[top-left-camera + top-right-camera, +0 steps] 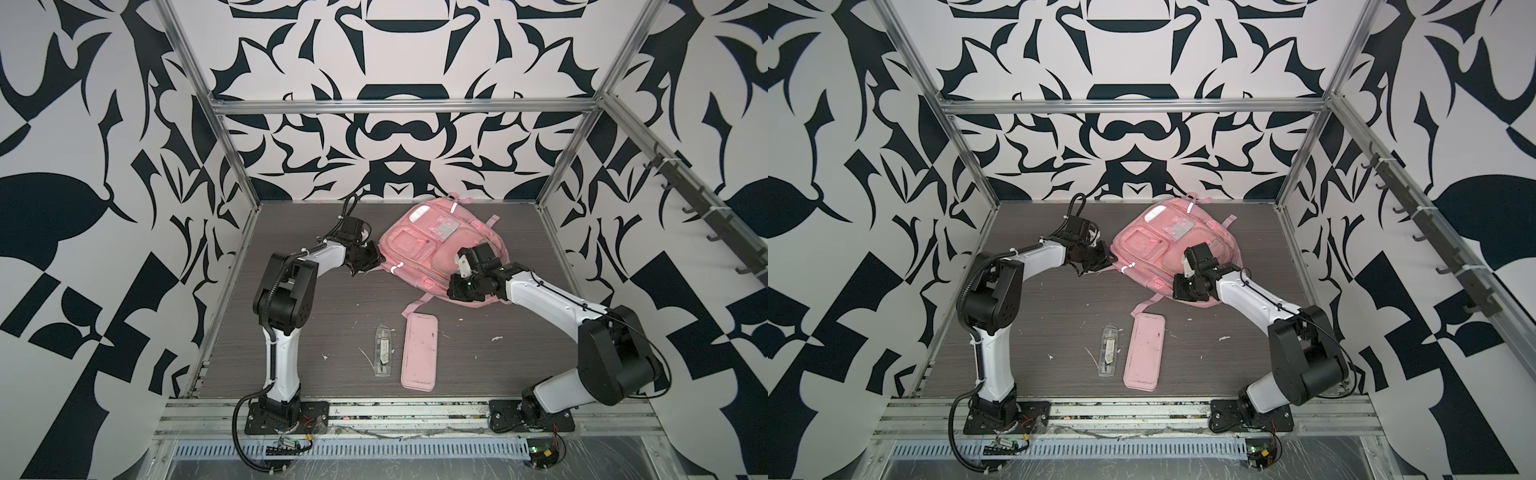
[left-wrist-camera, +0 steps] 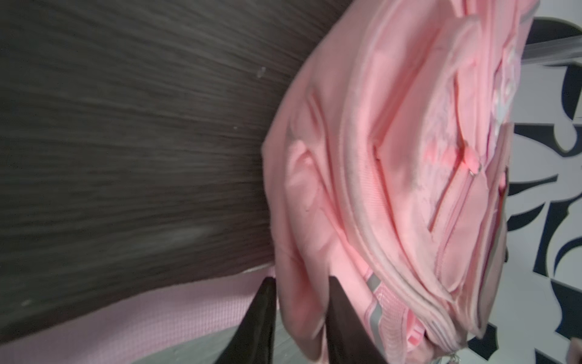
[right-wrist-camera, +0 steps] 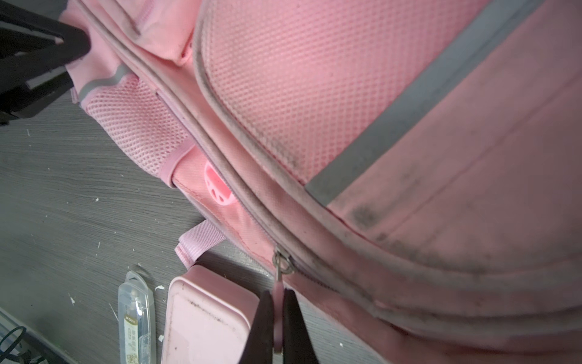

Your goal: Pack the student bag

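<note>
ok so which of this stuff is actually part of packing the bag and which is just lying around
For the job: student bag, its zip pull in the right gripper, pink pencil case and clear plastic case (likely to go in).
Lying about: white scraps on the table, hook rail.

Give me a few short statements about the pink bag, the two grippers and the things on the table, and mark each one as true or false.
1. The right gripper is shut on the zipper pull of the student bag. True.
2. The pencil case is already inside the student bag. False: it lies on the table, in front of the bag.
3. The left gripper has fabric of the bag's side between its fingers. True.
4. The clear plastic case lies on top of the pencil case. False: it lies beside it on the table, and the two do not touch.
</note>
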You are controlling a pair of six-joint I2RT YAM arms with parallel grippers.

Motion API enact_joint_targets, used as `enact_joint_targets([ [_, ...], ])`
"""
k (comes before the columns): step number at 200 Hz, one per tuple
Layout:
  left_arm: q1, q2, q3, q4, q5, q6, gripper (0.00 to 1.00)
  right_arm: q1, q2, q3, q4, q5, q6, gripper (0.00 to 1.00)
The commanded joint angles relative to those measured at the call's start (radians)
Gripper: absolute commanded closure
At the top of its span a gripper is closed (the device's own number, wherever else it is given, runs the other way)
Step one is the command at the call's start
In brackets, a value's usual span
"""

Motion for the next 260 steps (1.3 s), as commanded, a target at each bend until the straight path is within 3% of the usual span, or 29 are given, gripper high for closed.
enact_joint_targets([
  [1, 0.000, 0.005, -0.013, 0.018, 0.022, -0.010, 0.90, 0.022, 0.020, 0.046, 0.042, -0.042, 0.004, 1.00],
  [17, 0.000, -0.006, -0.038, 0.041, 0.035, -0.024, 1.00, 0.038, 0.044, 0.059, 0.055, -0.042, 0.012, 1.00],
  [90, 0.005, -0.097, -0.142, 0.060, 0.006, -0.025, 1.00, 0.082, 0.224, 0.256, 0.084, -0.060, 0.030, 1.00],
  [170, 0.094, -0.227, -0.323, 0.093, 0.007, -0.032, 1.00, 0.172, 0.493, 0.559, 0.048, -0.045, 0.036, 1.00],
  [260, 0.144, -0.320, -0.431, 0.108, -0.031, -0.023, 1.00, 0.192, 0.610, 0.728, -0.010, -0.037, 0.012, 1.00],
])
